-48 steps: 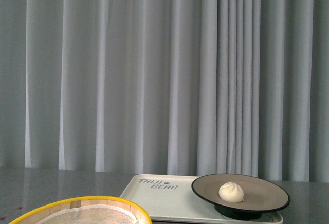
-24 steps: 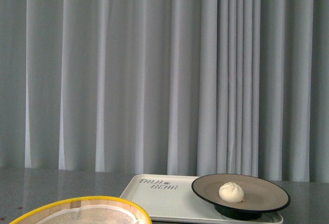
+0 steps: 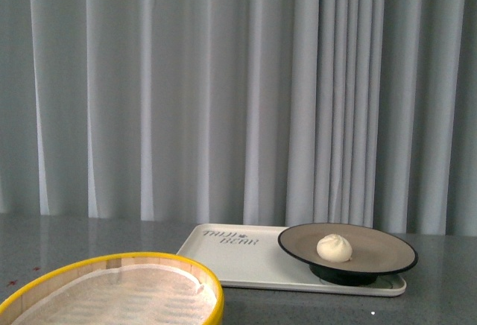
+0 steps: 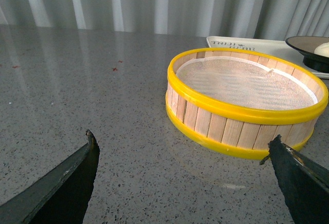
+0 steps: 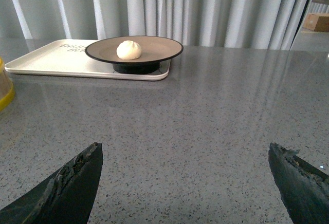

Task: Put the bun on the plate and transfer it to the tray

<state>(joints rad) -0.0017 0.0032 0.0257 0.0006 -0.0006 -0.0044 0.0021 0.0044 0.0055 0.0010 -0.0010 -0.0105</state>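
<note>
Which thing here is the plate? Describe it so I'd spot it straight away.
Start at the flat cream-white tray on the grey table, in front of the curtain. The plate stands on the tray's end away from the lettering, with a small white bun on it. Unlike the yellow-rimmed wooden steamer basket nearby, it is shallow, beige inside, black-rimmed.

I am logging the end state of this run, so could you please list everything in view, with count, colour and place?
bun: one, cream-white, on the plate.
plate: one, beige with black rim, on the tray's right end.
tray: one, cream-white, on the table.
steamer basket: one, wooden with yellow rims, white liner, nothing else inside, left of the tray.
table: one, grey speckled.
curtain: grey, behind the table.
left gripper: open, holding nothing, near the basket.
right gripper: open, holding nothing, over bare table.
</note>
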